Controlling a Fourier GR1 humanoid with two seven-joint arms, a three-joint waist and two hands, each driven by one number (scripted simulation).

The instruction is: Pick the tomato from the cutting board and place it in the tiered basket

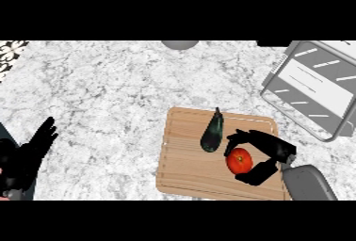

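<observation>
A red tomato (239,161) lies on the wooden cutting board (186,169), right of its middle. My right hand (270,149) is curled round the tomato, fingers over its top and far side, thumb under its near side. The tiered basket (314,89), a grey wire frame, stands at the upper right on the counter. At the left edge my left hand (29,155) rests open, fingers pointing up.
A dark green eggplant (213,132) lies on the board just left of the tomato, close to my fingers. A grey round object (181,44) shows at the counter's far edge. White marble counter spreads left of the board.
</observation>
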